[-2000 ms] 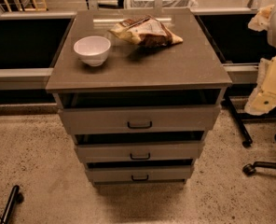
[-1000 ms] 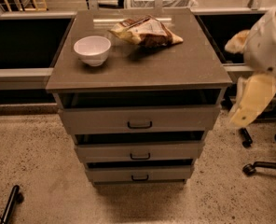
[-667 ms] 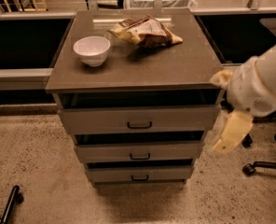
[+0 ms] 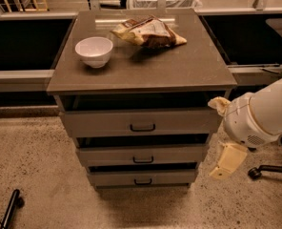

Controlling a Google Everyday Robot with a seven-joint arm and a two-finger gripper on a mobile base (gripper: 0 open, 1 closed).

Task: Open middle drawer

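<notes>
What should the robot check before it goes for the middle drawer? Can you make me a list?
1. Middle drawer picked out, second of three: ok.
2. Its small dark handle in plain view, nothing over it: ok.
3. Gripper at the handle: not ok. It hangs low to the right of the cabinet, apart from it.
4. White bowl and snack bag sitting well back from the top's front edge: ok.
5. Drawer free to slide, not stuck: cannot tell.
</notes>
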